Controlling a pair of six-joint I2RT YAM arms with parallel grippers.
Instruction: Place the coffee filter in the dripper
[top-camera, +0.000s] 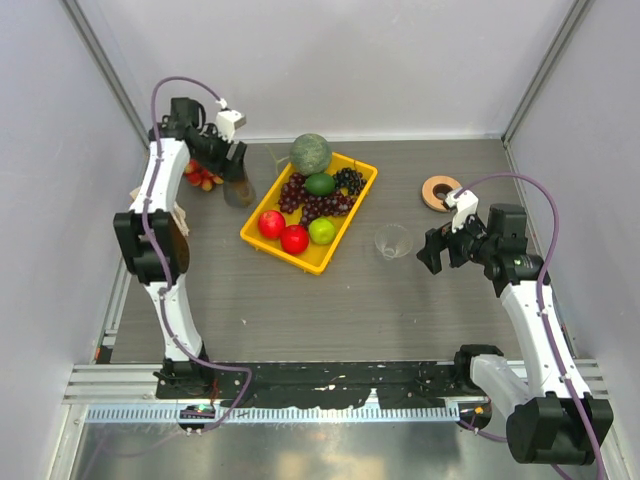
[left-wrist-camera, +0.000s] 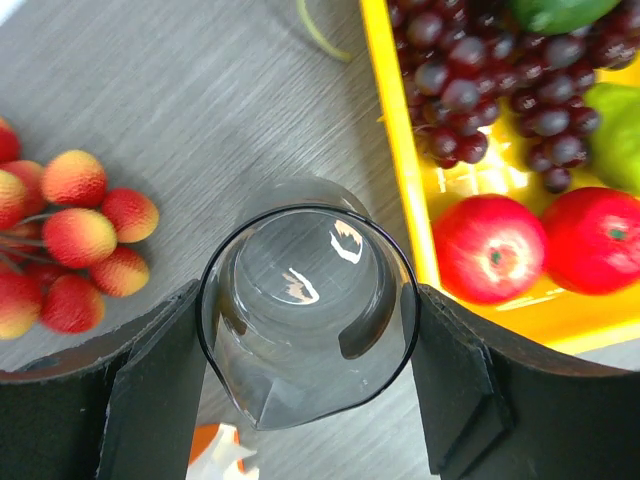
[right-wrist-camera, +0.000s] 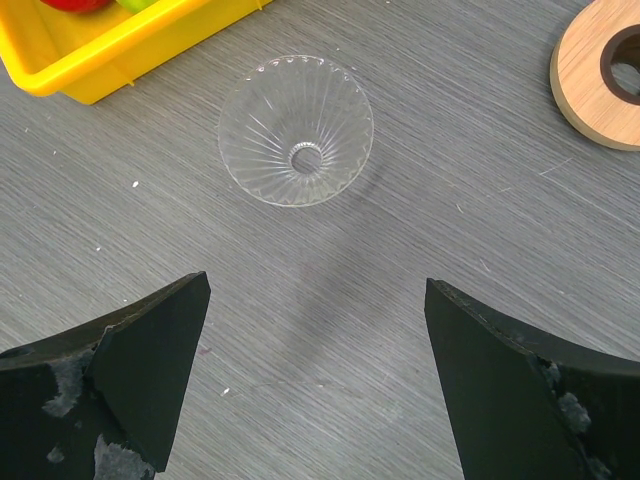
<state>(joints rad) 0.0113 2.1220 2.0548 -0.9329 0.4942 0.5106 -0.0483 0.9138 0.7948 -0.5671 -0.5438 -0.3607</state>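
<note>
Yellow tray (top-camera: 348, 222), on the table (top-camera: 300, 310): a green melon (top-camera: 311, 154), a smaller dark green fruit (top-camera: 320, 184), dark grapes (top-camera: 318, 203), two red apples (top-camera: 272, 223) and a green apple (top-camera: 321, 231) are held in it. Lychees (top-camera: 203, 178) are laid outside it, at the far left.

Smoky glass cup (left-wrist-camera: 290, 260), just left of the tray: only reflections are seen inside. It is clasped by the left gripper (left-wrist-camera: 308, 300), one finger pressed to each side of the rim.

Dripper (right-wrist-camera: 296, 130): it is set on bare table between the tray and a wooden ring (right-wrist-camera: 605, 75), with its ribbed wall and central hole exposed. It is placed ahead of the right gripper (right-wrist-camera: 317, 285), apart from both fingers, whose jaws are spread wide around nothing.

The coffee filter cannot be made out in any view.
</note>
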